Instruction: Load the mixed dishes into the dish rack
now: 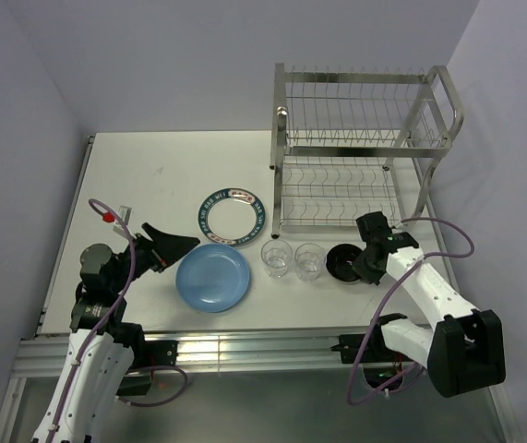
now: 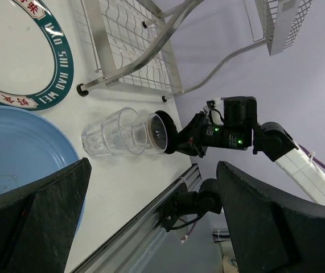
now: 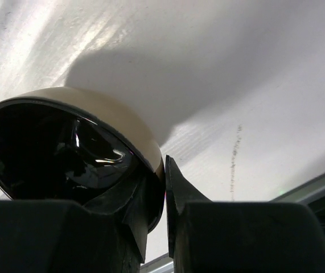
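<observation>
Beside the glasses [image 1: 276, 258], right fingers [image 3: 122, 222] pinch the half-hidden black bowl [image 3: 54, 148]; left fingers [image 2: 37, 222] gape wide.

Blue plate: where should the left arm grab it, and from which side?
The blue plate lies flat, face up, so pinch its rim; probably come from the left, where the open left gripper sits beside that edge.

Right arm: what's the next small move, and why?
Probably a short straight lift. The right gripper is shut on the rim of the small black bowl, which appears to sit low on the table. It needs height before it moves toward the dish rack just beyond.
</observation>
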### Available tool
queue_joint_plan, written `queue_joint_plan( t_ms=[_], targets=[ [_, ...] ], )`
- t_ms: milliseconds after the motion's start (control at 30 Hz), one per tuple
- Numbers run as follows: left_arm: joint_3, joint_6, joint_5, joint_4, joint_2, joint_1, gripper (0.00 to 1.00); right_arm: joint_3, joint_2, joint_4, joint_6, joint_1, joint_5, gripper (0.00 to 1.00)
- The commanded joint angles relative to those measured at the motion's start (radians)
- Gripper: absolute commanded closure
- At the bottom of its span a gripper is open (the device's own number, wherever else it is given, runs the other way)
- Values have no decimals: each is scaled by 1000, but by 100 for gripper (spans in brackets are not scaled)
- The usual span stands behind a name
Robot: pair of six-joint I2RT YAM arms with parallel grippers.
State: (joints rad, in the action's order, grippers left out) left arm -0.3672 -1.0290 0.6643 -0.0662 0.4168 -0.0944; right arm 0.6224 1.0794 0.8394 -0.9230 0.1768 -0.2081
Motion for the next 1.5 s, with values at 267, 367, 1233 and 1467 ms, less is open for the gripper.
queue_joint_plan(
  t_ms=[267,367,1233,1467],
  targets=[
    [-24,23,-17,55,25,-16,1,189,-102,288,-132,104,-325,100],
    [-19,23,-23,57,30,-21,1,293,-99,343,-152,150,-422,100],
    [31,67,-52,86,39,-34,1,129,-161,-408,282,224,-643,100],
    [37,95,-65,69,30,-45,1,-10,-138,-788,401,224,-659,100]
  ],
)
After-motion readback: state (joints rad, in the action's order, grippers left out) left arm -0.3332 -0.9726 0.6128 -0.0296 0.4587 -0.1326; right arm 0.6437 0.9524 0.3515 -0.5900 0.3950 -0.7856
